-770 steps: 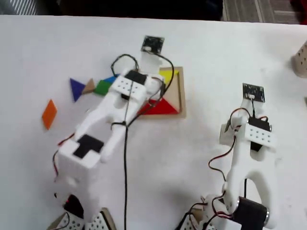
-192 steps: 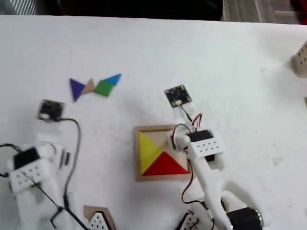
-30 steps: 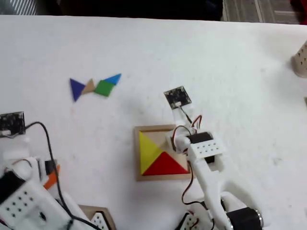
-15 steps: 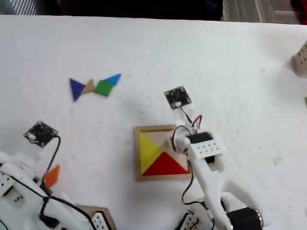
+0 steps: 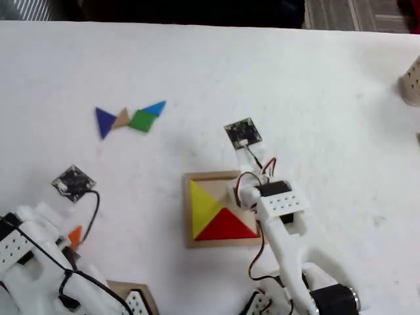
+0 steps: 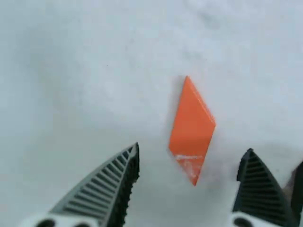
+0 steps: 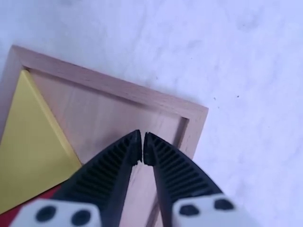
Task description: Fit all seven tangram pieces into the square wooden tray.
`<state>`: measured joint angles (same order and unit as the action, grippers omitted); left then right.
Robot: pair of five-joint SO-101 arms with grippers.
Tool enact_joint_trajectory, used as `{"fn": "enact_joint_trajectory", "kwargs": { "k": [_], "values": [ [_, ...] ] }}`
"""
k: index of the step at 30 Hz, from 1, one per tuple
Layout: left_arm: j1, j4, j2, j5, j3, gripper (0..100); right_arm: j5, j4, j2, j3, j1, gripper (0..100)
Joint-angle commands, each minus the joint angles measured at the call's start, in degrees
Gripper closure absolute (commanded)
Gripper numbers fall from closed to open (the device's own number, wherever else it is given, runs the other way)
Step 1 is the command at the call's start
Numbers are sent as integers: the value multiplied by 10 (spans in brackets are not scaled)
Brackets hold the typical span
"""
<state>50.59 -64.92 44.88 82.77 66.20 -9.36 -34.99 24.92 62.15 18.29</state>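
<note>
- Two pieces already lie in the square wooden tray [image 5: 210, 175]: a yellow triangle [image 5: 203, 207] on its left side and a red triangle [image 5: 226, 227] along its near edge, the two meeting edge to edge.
- Much of the tray's floor, its far right part, is bare wood.
- Right gripper [image 7: 142, 142] — jaws pressed together with nothing between them — hangs over that bare floor, near the tray's corner rim and just beside the yellow triangle's edge.
- Left gripper [image 6: 191, 151] is spread wide and holds nothing; its ribbed fingers [image 6: 118, 179] stand on either side of the orange parallelogram [image 6: 191, 127], apart from it.
- Orange parallelogram lies flat on the white table [image 5: 315, 98], well to the left of the tray, partly covered by the left arm in the high view.
- Four more pieces sit in a touching row on the far left of the table, well apart from the tray — a purple triangle [image 5: 104, 122], a tan triangle [image 5: 121, 119], a green square [image 5: 141, 120] and a blue triangle [image 5: 156, 107].
</note>
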Motion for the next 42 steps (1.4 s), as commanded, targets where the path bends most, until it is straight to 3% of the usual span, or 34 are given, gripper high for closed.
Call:
{"fn": "enact_joint_trajectory", "kwargs": {
  "k": [1, 10, 16, 20, 27, 34, 42],
  "values": [
    [-38, 78, 0, 156, 20, 666, -8, 4, 14, -4, -7, 981],
    [-31, 161, 1, 229, 111, 668, -8, 4, 14, -4, -7, 981],
    [-4, 162, -2, 216, 120, 669, -8, 4, 14, -4, -7, 981],
    [-1, 163, 0, 148, 120, 675, -8, 4, 14, -4, -7, 981],
    [-12, 161, -2, 119, 120, 867, -8, 4, 14, -4, -7, 981],
    [-12, 76, 1, 119, 98, 906, -8, 4, 14, -4, -7, 981],
    [-3, -163, 2, 120, -49, 902, -8, 4, 14, -4, -7, 981]
  ]
}}
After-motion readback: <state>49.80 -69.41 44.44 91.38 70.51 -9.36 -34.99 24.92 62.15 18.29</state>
